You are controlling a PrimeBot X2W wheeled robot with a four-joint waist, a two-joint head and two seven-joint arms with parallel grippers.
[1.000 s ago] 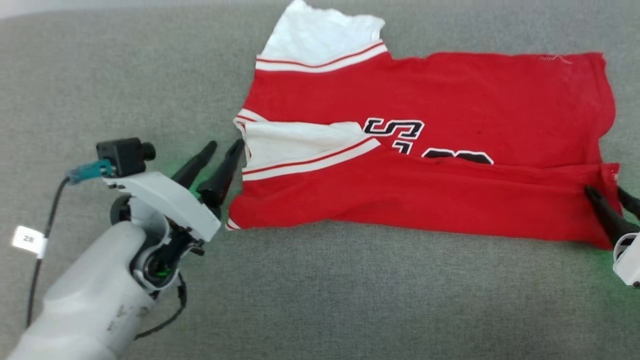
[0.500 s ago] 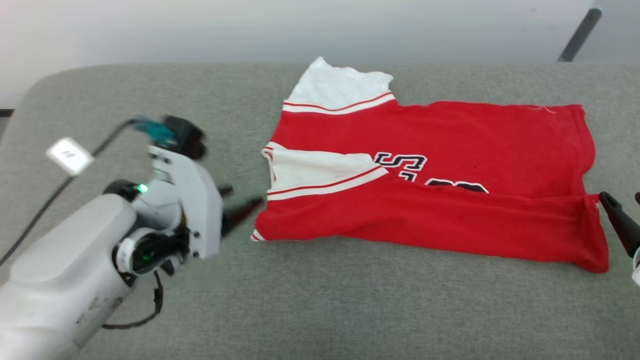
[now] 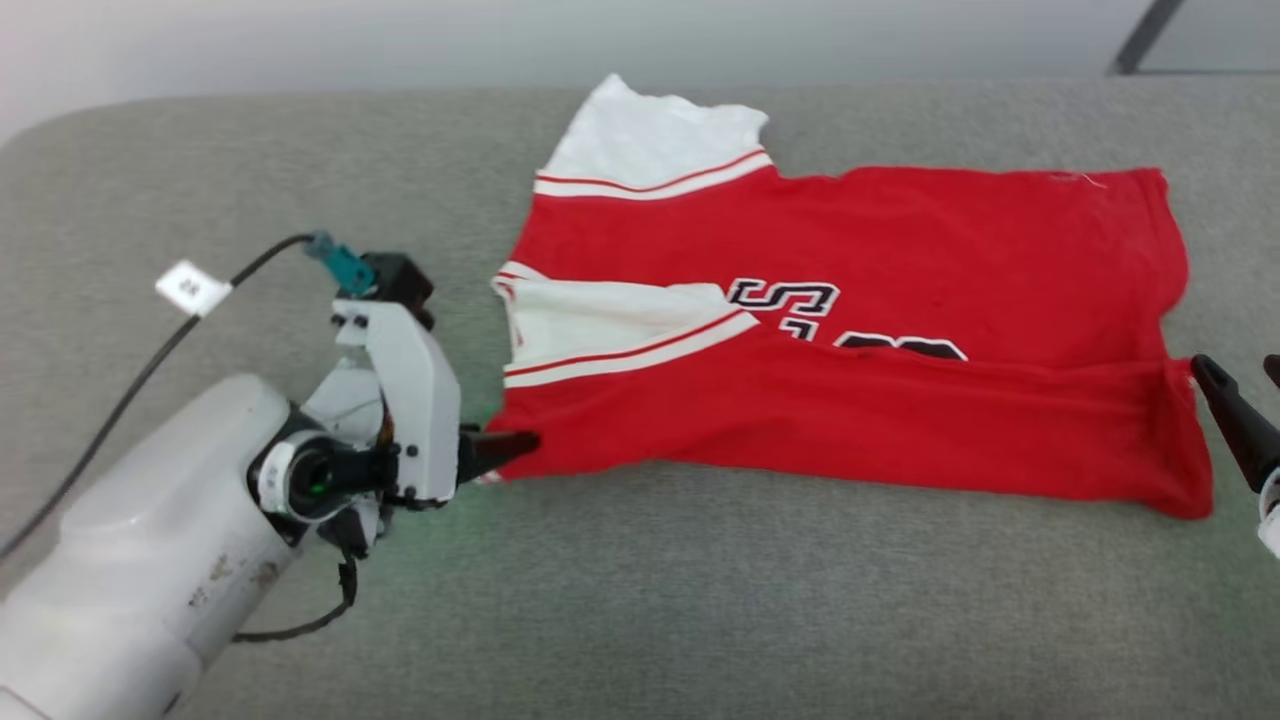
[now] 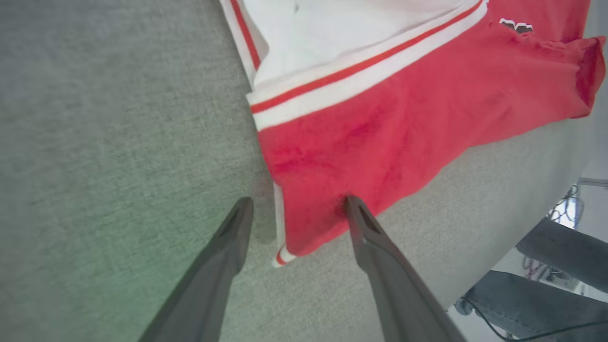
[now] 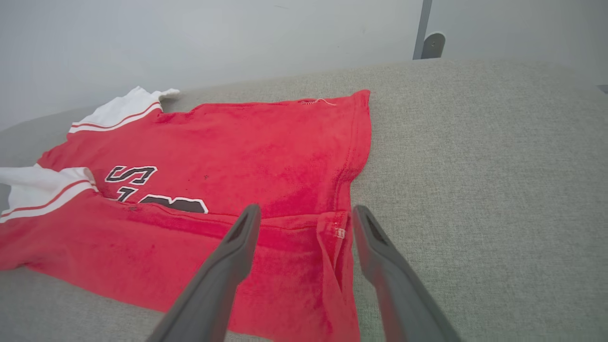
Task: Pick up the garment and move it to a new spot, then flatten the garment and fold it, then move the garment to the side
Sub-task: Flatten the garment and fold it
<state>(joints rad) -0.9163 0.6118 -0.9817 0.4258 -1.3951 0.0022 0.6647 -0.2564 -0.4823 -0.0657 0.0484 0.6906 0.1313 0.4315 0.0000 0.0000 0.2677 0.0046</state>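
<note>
The garment is a red jersey with white sleeves, striped trim and black lettering. It lies flat on the grey padded surface, with its near long edge folded up over the front. My left gripper sits open at the near left corner. In the left wrist view that corner of the garment lies between the spread fingers of the left gripper. My right gripper is open at the right hem. In the right wrist view the folded hem of the garment lies under the open right gripper.
A pale wall rises behind the surface, with a dark slanted pole at the upper right. A cable with a white tag runs from my left wrist. A person's legs in jeans are past the surface's near edge.
The head camera has shifted. My left gripper turned and moved from beside the white sleeve to the near left corner. My right gripper rose from the right hem corner, fingers spread.
</note>
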